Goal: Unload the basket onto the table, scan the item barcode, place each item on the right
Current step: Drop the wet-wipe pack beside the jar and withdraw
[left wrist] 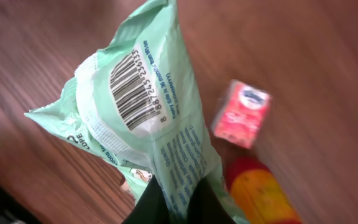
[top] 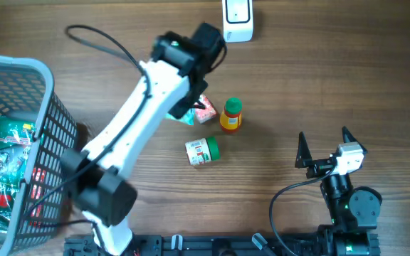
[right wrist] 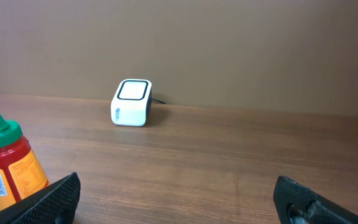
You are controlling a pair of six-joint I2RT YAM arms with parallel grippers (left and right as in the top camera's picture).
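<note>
My left gripper (left wrist: 180, 204) is shut on the end of a mint-green packet (left wrist: 151, 124), held above the table. Its barcode (left wrist: 131, 94) sits on a white patch that faces the left wrist camera. From overhead only an edge of the packet (top: 181, 116) shows from under the left arm (top: 148, 107). The white scanner (top: 238, 20) stands at the table's far edge, well apart from the packet, and also shows as the scanner (right wrist: 131, 102) in the right wrist view. My right gripper (top: 326, 148) rests open at the front right with nothing between its fingers.
A red-orange bottle with a green cap (top: 230, 115), a small red box (top: 206, 108) and a white-and-green can (top: 202, 151) lie mid-table below the packet. A grey basket (top: 45, 121) holding bagged goods stands at the left edge. A black cable (top: 105, 39) loops over the far left.
</note>
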